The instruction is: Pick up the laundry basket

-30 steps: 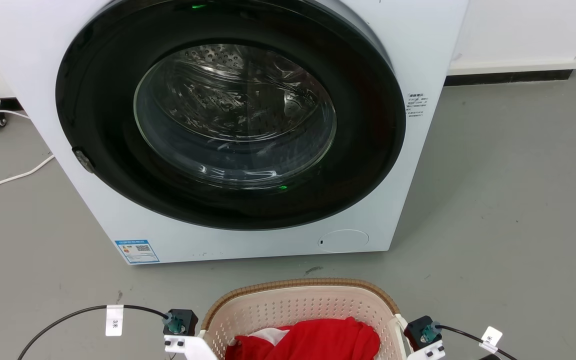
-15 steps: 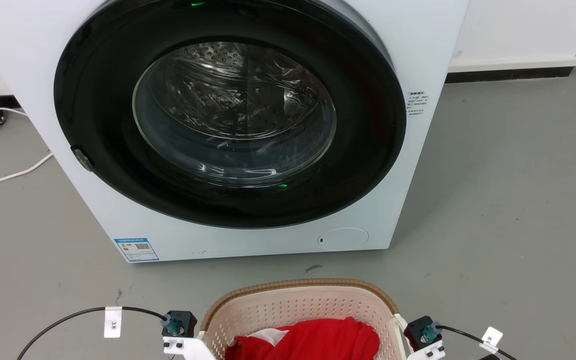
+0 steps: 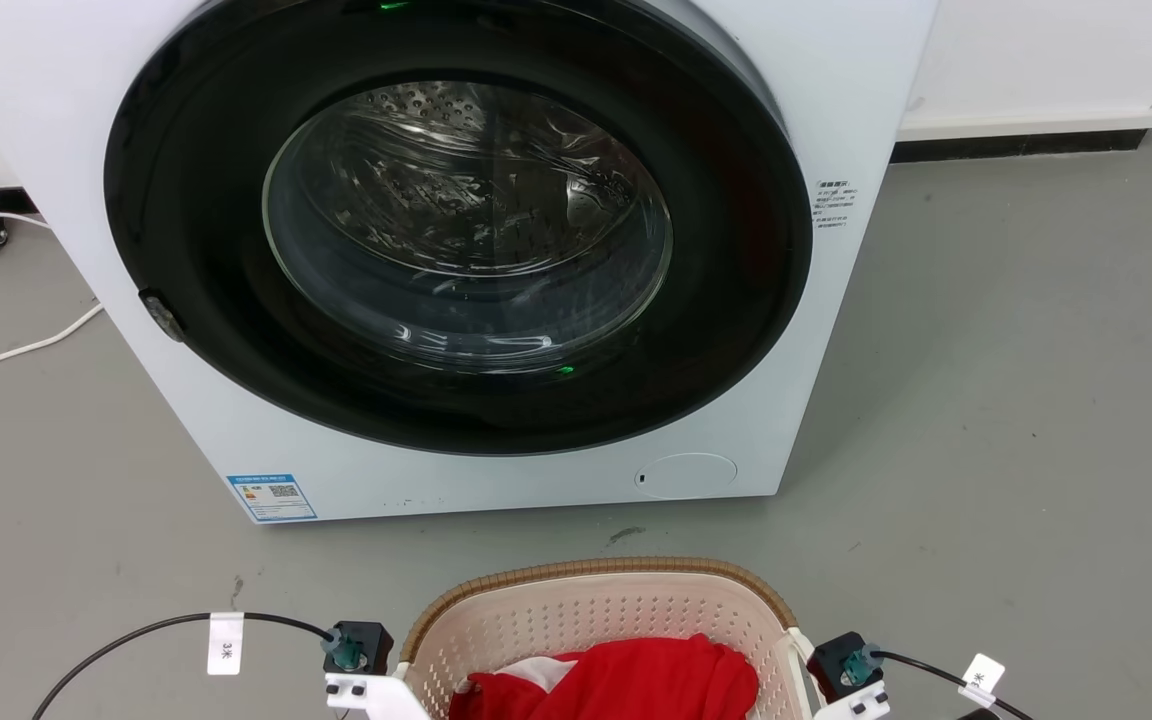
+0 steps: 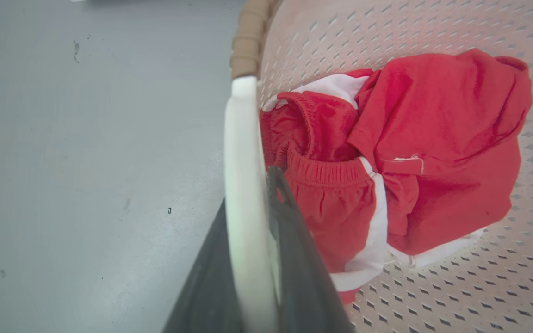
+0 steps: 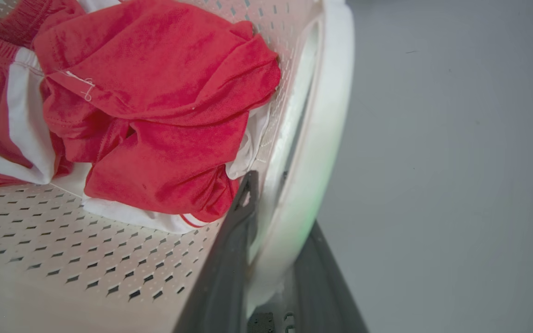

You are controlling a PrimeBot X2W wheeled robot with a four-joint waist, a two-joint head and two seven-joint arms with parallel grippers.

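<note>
While one finger is set inside and one outside, left gripper (image 4: pixel 249 198) and right gripper (image 5: pixel 281 206) are each clamped on one of two handles (image 4: pixel 243 138) of the laundry basket (image 3: pixel 596 571).

Laundry area in a bare utility-type room: front-load washer (image 3: pixel 456 250) on grey floor (image 3: pixel 1016 400) ahead of the left end effector (image 4: pixel 250 194) and right end effector (image 5: pixel 282 203), laundry basket (image 3: pixel 596 568) of red clothes (image 3: pixel 626 685) between them, white cable (image 3: pixel 16 352) on floor ahead-left, plain white wall (image 3: pixel 1036 60) beyond.
</note>
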